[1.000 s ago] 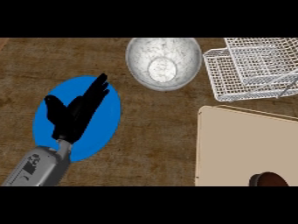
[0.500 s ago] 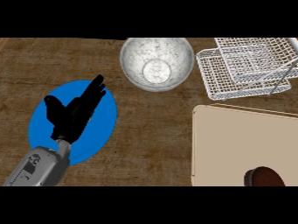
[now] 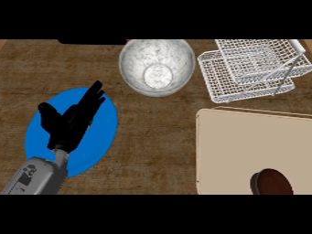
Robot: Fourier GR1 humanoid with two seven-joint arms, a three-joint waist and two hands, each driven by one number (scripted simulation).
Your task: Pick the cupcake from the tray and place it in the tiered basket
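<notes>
A brown cupcake (image 3: 271,182) sits at the near edge of the beige tray (image 3: 260,137) at the lower right, cut off by the view's bottom. The white wire tiered basket (image 3: 254,68) stands at the upper right, beyond the tray. My left hand (image 3: 69,119) hovers open over a blue plate at the left, fingers straight and pointing up-right, holding nothing. My right hand does not show.
A blue plate (image 3: 97,146) lies on the wooden counter under my left hand. A marbled white bowl (image 3: 156,66) stands at the top middle, between the plate and the basket. A dark object edges in along the top.
The whole view has shifted: the tray, basket and bowl sit further left in the picture, and more of the cupcake shows. My left hand keeps its pose over the plate.
</notes>
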